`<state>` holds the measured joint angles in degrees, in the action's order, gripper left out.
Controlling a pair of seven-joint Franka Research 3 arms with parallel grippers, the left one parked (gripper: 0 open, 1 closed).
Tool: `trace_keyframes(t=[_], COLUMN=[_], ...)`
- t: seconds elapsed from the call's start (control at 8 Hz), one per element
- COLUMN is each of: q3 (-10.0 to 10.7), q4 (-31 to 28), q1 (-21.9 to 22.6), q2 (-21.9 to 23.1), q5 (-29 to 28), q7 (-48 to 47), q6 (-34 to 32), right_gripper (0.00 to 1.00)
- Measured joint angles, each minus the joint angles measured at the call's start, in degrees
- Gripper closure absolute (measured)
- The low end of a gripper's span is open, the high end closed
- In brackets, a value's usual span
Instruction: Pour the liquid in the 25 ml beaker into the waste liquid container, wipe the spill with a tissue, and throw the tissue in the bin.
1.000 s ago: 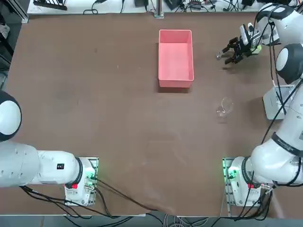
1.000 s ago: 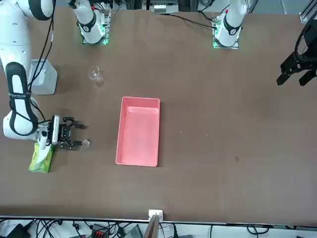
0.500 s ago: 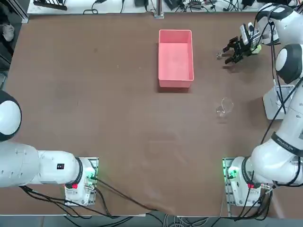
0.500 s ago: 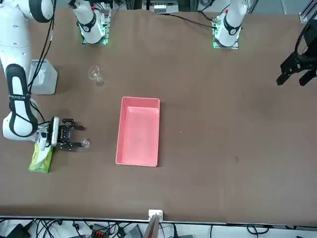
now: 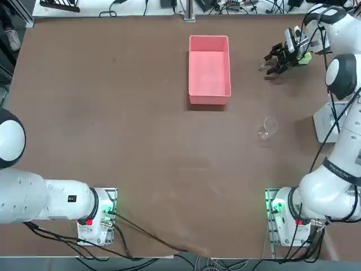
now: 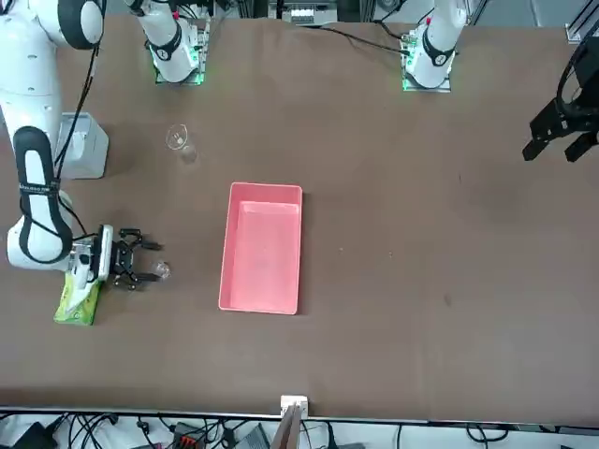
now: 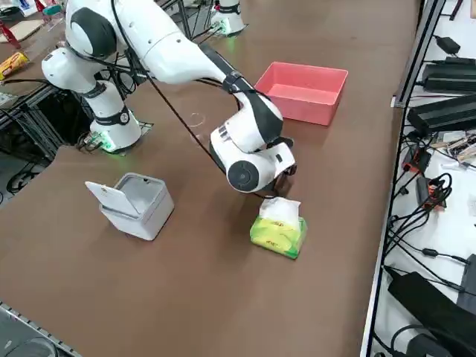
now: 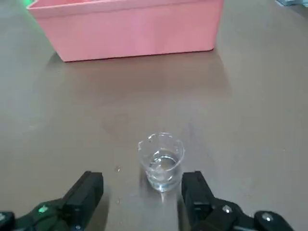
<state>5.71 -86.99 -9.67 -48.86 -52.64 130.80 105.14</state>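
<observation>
The 25 ml beaker (image 8: 161,161) is a tiny clear glass with a little liquid, upright on the brown table (image 5: 141,141). It also shows as a small glint in the top view (image 5: 261,65) and the front view (image 6: 162,270). My right gripper (image 8: 143,185) is low over the table, open, its two black fingers either side of the beaker and just short of it, not touching. The same gripper (image 5: 269,64) (image 6: 148,265) sits at the far right of the table. No loose tissue is in view; a white sheet (image 7: 281,208) sticks out of the pack.
A pink tray (image 5: 192,62) (image 8: 125,24) lies beyond the beaker. A larger clear beaker (image 5: 268,127) stands nearer the arm's base. A grey bin (image 7: 137,204) with its lid up is by the right edge. The yellow-green tissue pack (image 7: 279,232) lies just behind the gripper.
The right gripper has shifted a little toward the table's far edge and stays open. The small beaker has not moved.
</observation>
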Motion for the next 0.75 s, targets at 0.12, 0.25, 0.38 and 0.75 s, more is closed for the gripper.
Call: trace_keyframes(t=[0.12, 0.25, 0.38, 0.75], q3=[-0.06, -0.12, -0.19, -0.27], q4=[0.05, 0.11, 0.17, 0.66], q1=[0.00, 0.00, 0.00, 0.00], q2=[-0.08, -0.10, -0.10, -0.24], q5=[-0.02, -0.03, -0.03, -0.45], q7=[0.00, 0.00, 0.00, 0.02], q6=[0.00, 0.00, 0.00, 0.00], right_gripper=[0.00, 0.00, 0.00, 0.00])
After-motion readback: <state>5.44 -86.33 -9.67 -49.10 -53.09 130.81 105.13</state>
